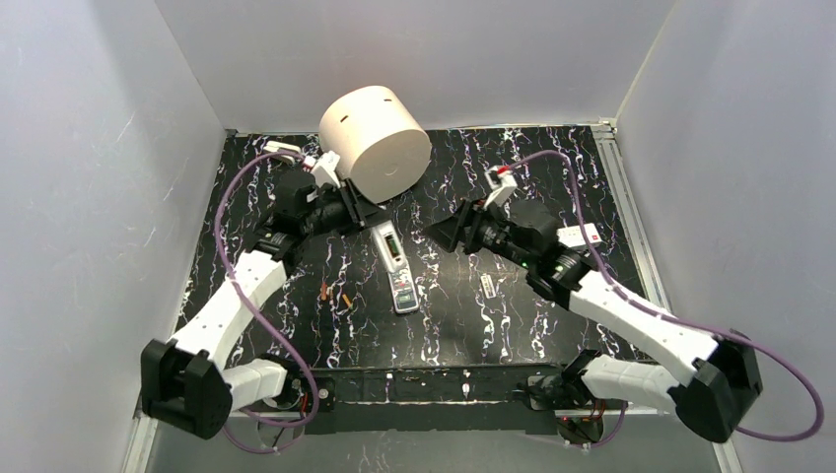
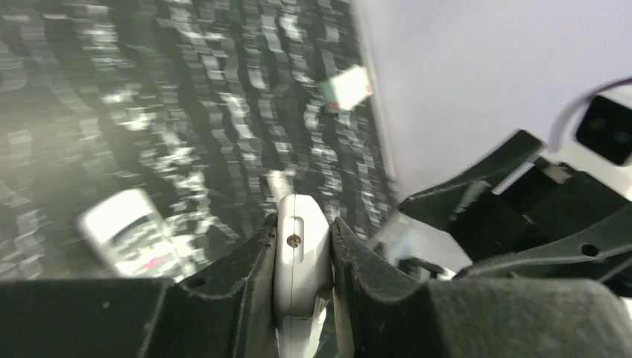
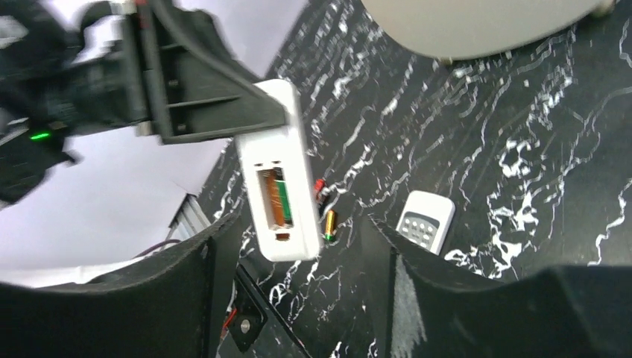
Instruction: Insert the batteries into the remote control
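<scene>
My left gripper is shut on one end of a white remote control, holding it above the table. Its back faces up, and orange and green battery casing shows in the open compartment. In the left wrist view the fingers clamp the remote's front and back faces. My right gripper hangs open just right of the held remote, and the remote's free end shows between its spread fingers without touching them. Two loose batteries lie on the table to the left, also in the right wrist view.
A second remote lies button side up in the middle of the table. A small white cover piece lies to its right. A large white cylinder stands at the back, close behind the left gripper. White walls enclose the black marbled table.
</scene>
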Tool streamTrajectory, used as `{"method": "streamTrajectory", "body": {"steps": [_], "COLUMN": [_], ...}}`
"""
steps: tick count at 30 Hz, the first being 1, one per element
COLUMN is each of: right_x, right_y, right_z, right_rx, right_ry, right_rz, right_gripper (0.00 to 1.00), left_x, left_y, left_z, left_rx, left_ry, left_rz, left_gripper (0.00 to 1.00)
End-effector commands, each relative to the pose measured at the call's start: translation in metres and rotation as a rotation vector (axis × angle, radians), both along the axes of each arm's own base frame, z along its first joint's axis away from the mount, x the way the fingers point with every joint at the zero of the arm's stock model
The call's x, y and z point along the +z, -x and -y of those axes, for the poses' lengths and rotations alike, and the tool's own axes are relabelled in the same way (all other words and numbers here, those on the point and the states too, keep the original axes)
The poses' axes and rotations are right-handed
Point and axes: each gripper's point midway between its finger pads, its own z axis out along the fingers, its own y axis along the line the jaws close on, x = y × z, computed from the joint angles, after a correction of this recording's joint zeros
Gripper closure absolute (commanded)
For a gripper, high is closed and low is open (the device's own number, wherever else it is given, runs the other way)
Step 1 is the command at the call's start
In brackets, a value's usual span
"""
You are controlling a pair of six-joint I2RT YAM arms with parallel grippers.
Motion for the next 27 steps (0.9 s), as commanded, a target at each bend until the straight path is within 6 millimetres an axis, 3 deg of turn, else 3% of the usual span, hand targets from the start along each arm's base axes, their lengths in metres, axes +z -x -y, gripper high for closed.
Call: {"method": "streamTrajectory", "body": {"steps": [1, 5, 11, 15, 21, 27], "right_x": [-0.036, -0.076, -0.151, -0.174, -0.197, -0.208], "right_y": [-0.001, 0.000, 0.030, 0.046, 0.057, 0.044], "right_z": [-0.025, -0.059, -0.125, -0.166, -0.195, -0.204], "right_rx": [0.065, 0.038, 0.086, 0.123, 0.149, 0.088], "right_ry": [0.143, 0.289, 0.601, 0.670, 0.761, 0.880], "right_rz": [-0.061, -0.063, -0.106, -0.114, -0.071, -0.055], "right_gripper": [0.34, 0.35, 0.33, 0.33, 0.33, 0.37], "left_x": [-0.035, -0.047, -0.031, -0.015, -0.008, -0.013], "left_y": [0.003, 0.020, 0.046, 0.064, 0.079, 0.077], "left_z": [-0.082, -0.153, -0.207, -0.244, -0.266, -0.262], "left_rx": [0.296, 0.586, 0.807, 0.973, 1.064, 1.049], "left_ry": [-0.420, -0.635, -0.734, -0.804, -0.856, -0.844], "left_rz": [-0.008, -0.053, 0.010, 0.040, 0.055, 0.050], "left_gripper": [1.00, 1.00, 1.00, 1.00, 1.00, 1.00]}}
